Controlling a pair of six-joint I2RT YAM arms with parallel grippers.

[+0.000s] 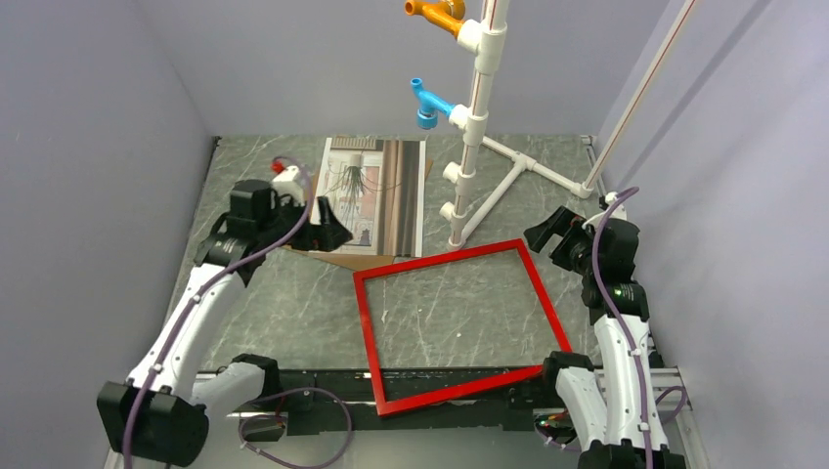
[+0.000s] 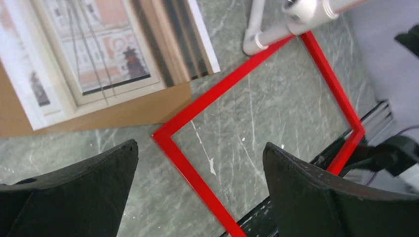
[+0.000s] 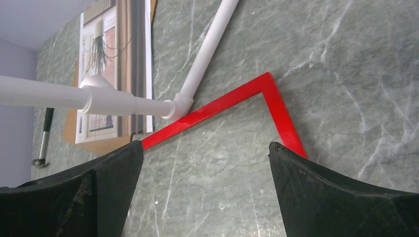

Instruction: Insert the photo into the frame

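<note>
The photo (image 1: 376, 191) is not yet in the frame (image 1: 435, 261)
The frame lies empty at lower centre, table (image 1: 459, 313) showing through it; at mid-height the left gripper (image 1: 332, 234) and right gripper (image 1: 547, 230) both gape, holding nothing; the photo rests face up on a brown board (image 1: 337, 260) at upper centre, so lifting and seating it all remains

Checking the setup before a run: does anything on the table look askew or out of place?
Yes: the frame lies skewed on the table, its near side lying over the black rail at the near edge. The photo sits on a brown board, outside the frame. Nothing looks spilled or damaged.
</note>
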